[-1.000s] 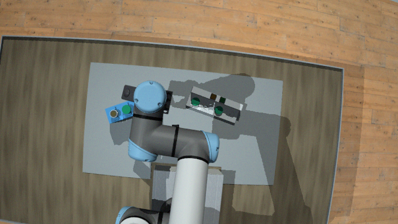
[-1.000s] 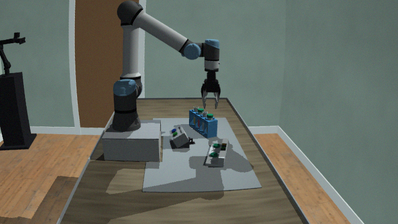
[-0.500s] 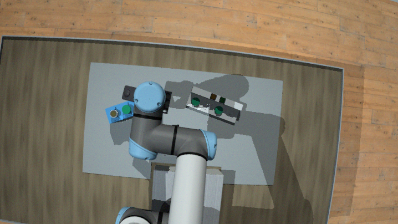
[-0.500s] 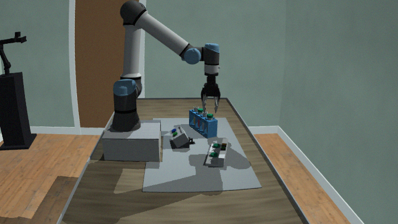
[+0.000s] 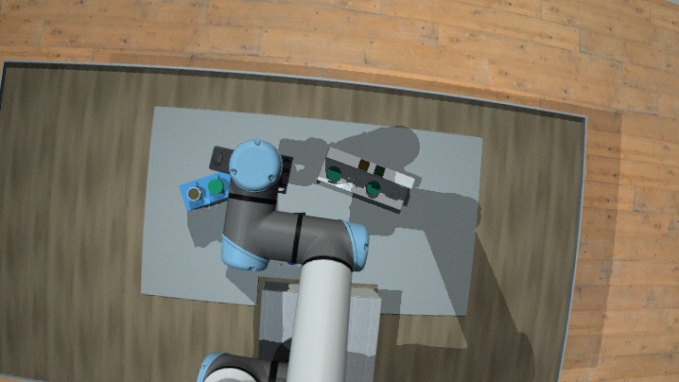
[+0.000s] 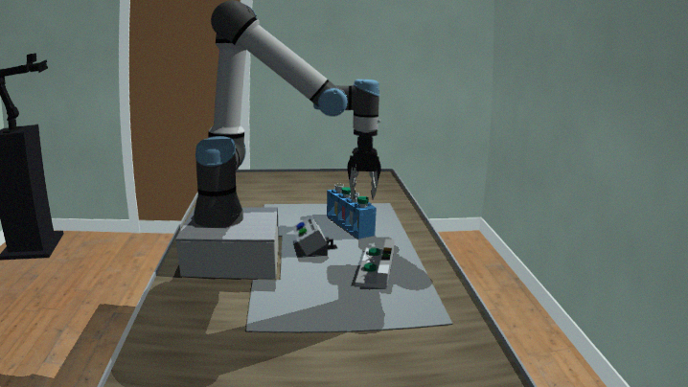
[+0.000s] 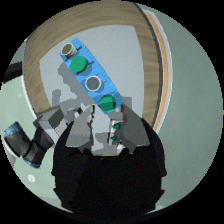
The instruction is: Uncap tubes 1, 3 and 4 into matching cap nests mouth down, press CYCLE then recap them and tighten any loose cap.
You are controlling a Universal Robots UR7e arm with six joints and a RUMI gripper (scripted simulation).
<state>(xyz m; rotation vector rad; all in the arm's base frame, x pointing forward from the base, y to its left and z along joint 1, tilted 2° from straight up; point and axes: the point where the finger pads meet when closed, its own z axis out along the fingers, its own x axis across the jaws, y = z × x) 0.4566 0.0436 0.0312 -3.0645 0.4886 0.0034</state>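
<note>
The blue decapping station (image 5: 184,192) (image 6: 358,223) (image 7: 104,79) holds four tubes. Tube 1 (image 5: 193,194) (image 7: 67,49) and tube 3 (image 7: 92,83) stand open. Tube 2 (image 5: 215,185) (image 7: 78,63) and tube 4 (image 6: 363,198) (image 7: 107,103) wear green caps. The cap tray (image 5: 342,159) (image 6: 370,281) holds a green cap in nest 1 (image 5: 333,173) and another in nest 3 (image 5: 373,188); both its lamps look dark. My gripper (image 6: 363,191) (image 7: 107,105) is partly open and empty. It hangs just above tube 4. In the overhead view the wrist hides it.
The key housing (image 6: 311,242), with the blue key (image 6: 300,224) and the green key (image 6: 302,232), sits between the arm's pedestal (image 6: 225,250) and the tray. All stations stand on a grey mat (image 5: 189,261). A black stand (image 6: 21,187) stands off the table on the floor.
</note>
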